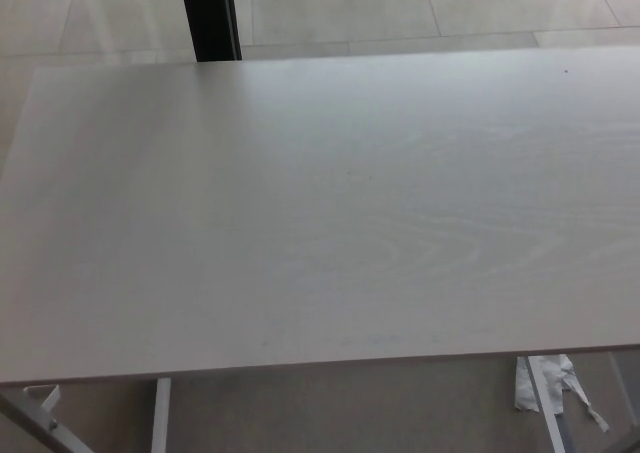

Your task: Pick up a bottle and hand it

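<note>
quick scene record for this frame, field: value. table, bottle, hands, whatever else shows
view: head camera, looking down
table: pale wood-grain top, fills most of the frame
bottle: none in view
left hand: not in view
right hand: not in view
beyond far edge: light tiled floor, dark vertical post
below near edge: white table legs, crumpled white scrap on the floor at lower right
task state: pick not started as far as this frame shows
</note>
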Tool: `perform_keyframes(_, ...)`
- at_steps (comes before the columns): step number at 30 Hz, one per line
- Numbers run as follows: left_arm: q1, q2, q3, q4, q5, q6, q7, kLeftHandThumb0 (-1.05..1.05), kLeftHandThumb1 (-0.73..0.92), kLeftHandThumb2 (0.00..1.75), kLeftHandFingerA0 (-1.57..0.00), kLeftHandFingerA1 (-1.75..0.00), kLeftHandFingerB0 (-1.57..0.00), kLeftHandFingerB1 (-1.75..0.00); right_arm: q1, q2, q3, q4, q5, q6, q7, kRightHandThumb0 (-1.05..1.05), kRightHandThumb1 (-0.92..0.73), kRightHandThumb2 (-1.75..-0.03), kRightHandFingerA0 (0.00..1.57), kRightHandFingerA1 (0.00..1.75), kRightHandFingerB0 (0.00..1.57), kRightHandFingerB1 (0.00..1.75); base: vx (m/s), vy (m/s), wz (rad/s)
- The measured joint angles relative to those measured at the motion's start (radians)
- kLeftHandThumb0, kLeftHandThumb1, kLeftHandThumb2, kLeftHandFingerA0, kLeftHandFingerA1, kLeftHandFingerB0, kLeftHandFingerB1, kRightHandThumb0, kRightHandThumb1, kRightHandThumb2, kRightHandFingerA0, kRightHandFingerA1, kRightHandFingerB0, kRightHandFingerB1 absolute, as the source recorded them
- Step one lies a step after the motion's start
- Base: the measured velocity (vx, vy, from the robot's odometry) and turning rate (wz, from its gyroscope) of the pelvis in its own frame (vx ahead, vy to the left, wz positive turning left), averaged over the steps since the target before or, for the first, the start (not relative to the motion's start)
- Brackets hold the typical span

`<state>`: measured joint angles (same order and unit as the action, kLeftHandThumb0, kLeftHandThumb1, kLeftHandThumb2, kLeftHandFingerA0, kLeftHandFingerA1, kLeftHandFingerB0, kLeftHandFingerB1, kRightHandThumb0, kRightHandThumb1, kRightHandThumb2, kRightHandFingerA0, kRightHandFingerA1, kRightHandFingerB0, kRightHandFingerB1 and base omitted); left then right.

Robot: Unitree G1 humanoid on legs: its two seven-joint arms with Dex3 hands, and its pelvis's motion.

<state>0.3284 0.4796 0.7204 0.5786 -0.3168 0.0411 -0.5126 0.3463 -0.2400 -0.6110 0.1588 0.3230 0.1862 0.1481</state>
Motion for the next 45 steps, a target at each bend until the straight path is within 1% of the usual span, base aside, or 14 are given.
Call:
perform_keyframes(19,0.0,0.006,-0.016,0.029,-0.007,-0.014,-0.003,-0.72,0.67,0.61,-0.69,-0.48,-0.49,-0.39,0.011,-0.001,0.013,-0.002,-0.003,-0.006,0.004,-0.68,-0.63,-0.6,1.01,1.46,0.29,0.45,0.0,0.0,0.0)
perform_keyframes(20,0.0,0.008,-0.017,0.03,-0.007,-0.015,-0.003,-0.71,0.66,0.61,-0.69,-0.48,-0.48,-0.39,0.012,-0.001,0.013,-0.002,-0.003,-0.007,0.004,-0.79,-0.5,-0.91,1.11,1.29,0.24,0.53,0.0,0.0,0.0)
perform_keyframes(21,0.001,0.008,-0.018,0.03,-0.007,-0.016,-0.003,-0.7,0.65,0.6,-0.7,-0.47,-0.48,-0.39,0.012,-0.001,0.012,-0.002,-0.003,-0.007,0.005,-0.68,-0.63,-0.6,1.03,1.42,0.28,0.45,0.0,0.0,0.0)
perform_keyframes(23,0.003,0.011,-0.019,0.03,-0.007,-0.016,-0.003,-0.7,0.65,0.6,-0.73,-0.47,-0.49,-0.4,0.017,-0.001,0.012,-0.003,-0.002,-0.007,0.006,-0.68,-0.63,-0.59,1.02,1.45,0.3,0.46,0.0,0.0,0.0)
perform_keyframes(24,0.003,0.012,-0.019,0.03,-0.007,-0.016,-0.003,-0.71,0.66,0.6,-0.73,-0.47,-0.49,-0.4,0.018,-0.001,0.012,-0.003,-0.002,-0.007,0.006,-0.65,-0.45,-0.93,1.0,1.17,0.18,0.52,0.0,0.0,0.0)
perform_keyframes(26,0.003,0.014,-0.021,0.031,-0.008,-0.016,-0.003,-0.71,0.66,0.6,-0.73,-0.47,-0.49,-0.4,0.019,-0.001,0.012,-0.004,-0.002,-0.007,0.007,-0.65,-0.45,-0.93,1.0,1.17,0.18,0.52,0.0,0.0,0.0)
perform_keyframes(27,0.003,0.015,-0.021,0.03,-0.008,-0.016,-0.003,-0.7,0.66,0.61,-0.74,-0.47,-0.5,-0.4,0.019,-0.001,0.012,-0.003,-0.002,-0.008,0.008,-0.71,-0.62,-0.61,0.99,1.39,0.28,0.45,0.0,0.0,0.0)
perform_keyframes(31,0.009,0.016,-0.023,0.023,-0.011,-0.016,-0.004,-0.7,0.67,0.6,-0.74,-0.47,-0.49,-0.41,0.023,-0.001,0.011,-0.008,-0.001,-0.009,0.008,-0.74,-0.49,-0.92,1.05,1.25,0.25,0.54,0.0,0.0,0.0)
perform_keyframes(32,0.009,0.017,-0.024,0.022,-0.011,-0.016,-0.004,-0.71,0.66,0.6,-0.74,-0.47,-0.49,-0.41,0.024,-0.001,0.01,-0.01,-0.001,-0.009,0.006,-0.76,-0.49,-0.92,1.06,1.27,0.26,0.55,0.0,0.0,0.0)
perform_keyframes(33,0.009,0.017,-0.026,0.023,-0.011,-0.019,-0.004,-0.7,0.66,0.6,-0.73,-0.48,-0.49,-0.41,0.023,-0.001,0.011,-0.01,-0.002,-0.009,0.005,-0.67,-0.63,-0.6,1.03,1.5,0.29,0.46,0.0,0.0,0.0)
perform_keyframes(39,0.007,0.019,-0.029,0.024,-0.013,-0.021,-0.004,-0.69,0.67,0.6,-0.72,-0.48,-0.49,-0.4,0.024,-0.001,0.011,-0.009,-0.001,-0.011,0.007,-0.68,-0.62,-0.61,0.97,1.49,0.29,0.46,0.0,0.0,0.0)
perform_keyframes(40,0.005,0.021,-0.029,0.024,-0.013,-0.021,-0.004,-0.69,0.66,0.6,-0.74,-0.48,-0.5,-0.41,0.024,-0.001,0.012,-0.009,-0.001,-0.011,0.007,-0.73,-0.48,-0.91,1.03,1.24,0.24,0.53,0.0,0.0,0.0)
perform_keyframes(43,0.002,0.023,-0.03,0.023,-0.015,-0.021,-0.004,-0.71,0.67,0.61,-0.72,-0.48,-0.49,-0.4,0.02,-0.001,0.011,-0.007,-0.001,-0.011,0.005,-0.76,-0.49,-0.9,1.12,1.32,0.27,0.54,0.0,0.0,0.0)
perform_keyframes(45,0.002,0.023,-0.031,0.023,-0.015,-0.021,-0.004,-0.7,0.67,0.61,-0.71,-0.48,-0.48,-0.4,0.017,-0.001,0.011,-0.005,-0.001,-0.011,0.004,-0.67,-0.62,-0.61,1.02,1.5,0.3,0.47,0.0,0.0,0.0)
